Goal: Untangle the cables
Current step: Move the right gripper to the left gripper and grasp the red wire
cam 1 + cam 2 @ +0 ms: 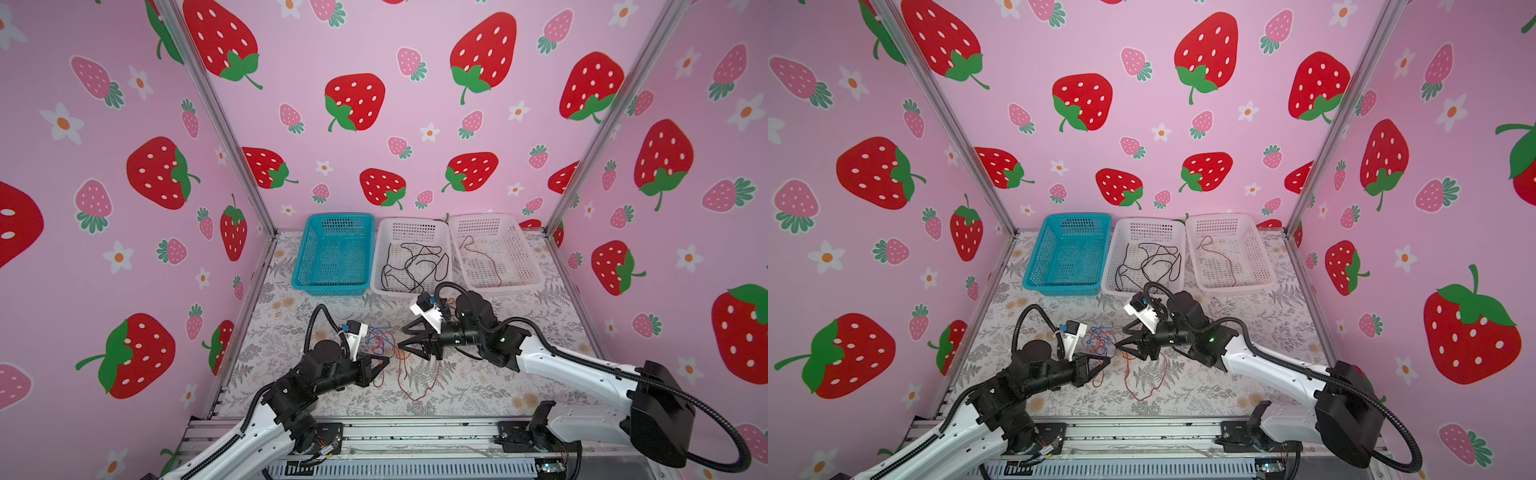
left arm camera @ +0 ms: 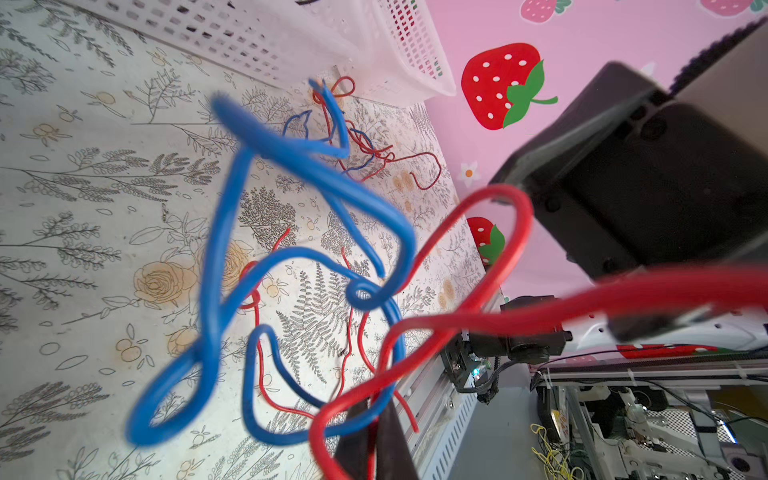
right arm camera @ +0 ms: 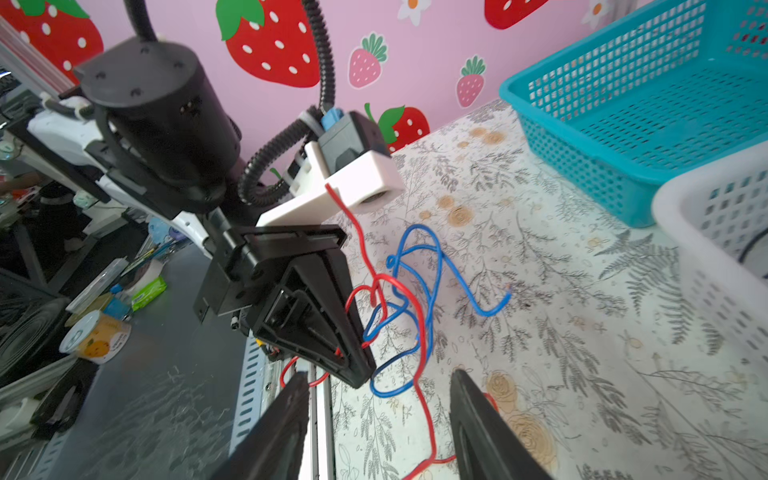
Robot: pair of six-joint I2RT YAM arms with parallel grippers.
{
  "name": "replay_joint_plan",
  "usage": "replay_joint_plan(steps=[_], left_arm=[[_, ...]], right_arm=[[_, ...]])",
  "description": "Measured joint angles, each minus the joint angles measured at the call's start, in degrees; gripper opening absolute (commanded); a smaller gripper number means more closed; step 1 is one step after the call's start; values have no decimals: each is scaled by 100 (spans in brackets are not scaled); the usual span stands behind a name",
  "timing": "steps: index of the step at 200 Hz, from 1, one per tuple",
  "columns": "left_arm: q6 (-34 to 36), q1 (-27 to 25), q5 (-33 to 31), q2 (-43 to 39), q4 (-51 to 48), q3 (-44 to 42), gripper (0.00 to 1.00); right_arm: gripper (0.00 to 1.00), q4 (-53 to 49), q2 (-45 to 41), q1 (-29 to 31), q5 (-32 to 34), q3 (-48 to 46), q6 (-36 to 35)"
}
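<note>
— Where are the cables (image 1: pixel 380 338)?
— Mid-bench: a knot of red and blue strands. Part of it is lifted off the bench (image 1: pixel 519 374), and loose red ends trail toward the near edge.
— What has hold of it?
— The left pincer (image 1: pixel 384 362), closed tight on the knot. In the right wrist view, red and blue loops hang around its tip (image 3: pixel 365 374). The close-up is blurred, so I cannot tell whether it pinches red alone or blue too.
— And the right pincer (image 1: pixel 400 337)?
— Its jaws are apart, just beside the knot on the right. A red strand hangs in the air between its open fingers.
— What else?
— Three baskets along the far edge. The blue basket (image 1: pixel 338 216) is leftmost. The middle white basket (image 1: pixel 413 220) holds black cables (image 1: pixel 411 262). The right white basket (image 1: pixel 484 217) holds one dark reddish cable (image 1: pixel 482 257).
</note>
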Motion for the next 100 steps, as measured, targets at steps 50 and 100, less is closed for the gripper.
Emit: replay_joint_plan(steps=[50,100], left_arm=[[-24,-24,214,50,57,0,0],[-26,-79,328,46,131,0,0]], right_arm=[[38,529,221,205,61,-175,31],[24,831,568,238,192,-170,146]])
